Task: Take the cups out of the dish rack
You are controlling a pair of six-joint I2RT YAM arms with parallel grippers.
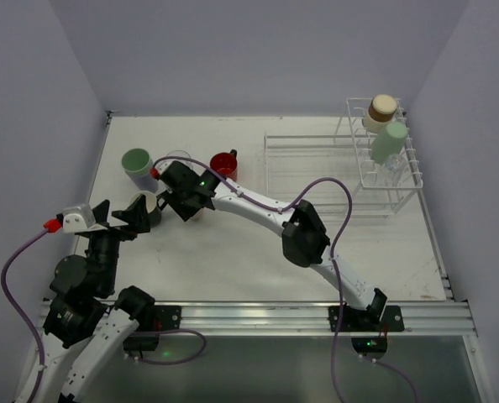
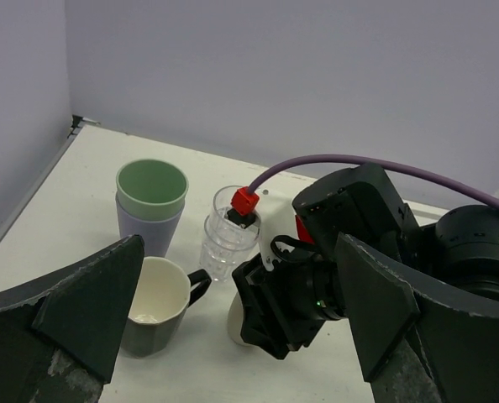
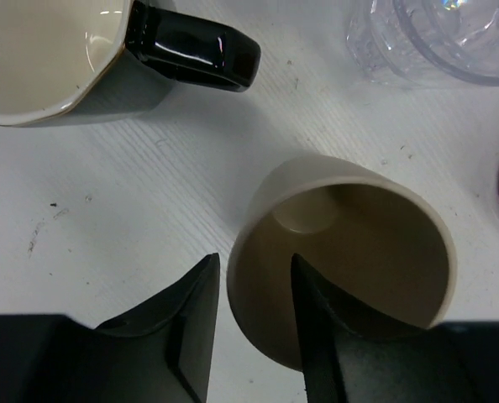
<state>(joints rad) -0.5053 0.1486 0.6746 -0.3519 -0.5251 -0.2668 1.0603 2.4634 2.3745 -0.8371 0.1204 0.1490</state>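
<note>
A cream cup [image 3: 350, 172] stands upright on the table. My right gripper [image 3: 254, 260] straddles its near wall, one finger inside and one outside, open with a gap at the outer finger. Close by stand the black-handled mug [image 2: 153, 306], the clear glass [image 2: 230, 235], the lavender tumbler with a green cup inside [image 2: 151, 206] and the red mug [image 1: 224, 164]. My left gripper [image 2: 239, 243] hangs wide open and empty at the near left, just short of the black-handled mug [image 1: 146, 206]. The white dish rack [image 1: 333, 159] at the far right holds a tan-brown cup [image 1: 382, 109] and a pale green cup [image 1: 390, 141] in its upright part.
The right arm [image 1: 304, 235] reaches diagonally across the table from its base at the near right. A purple cable [image 1: 325, 189] loops over it. Walls close the table at the left, back and right.
</note>
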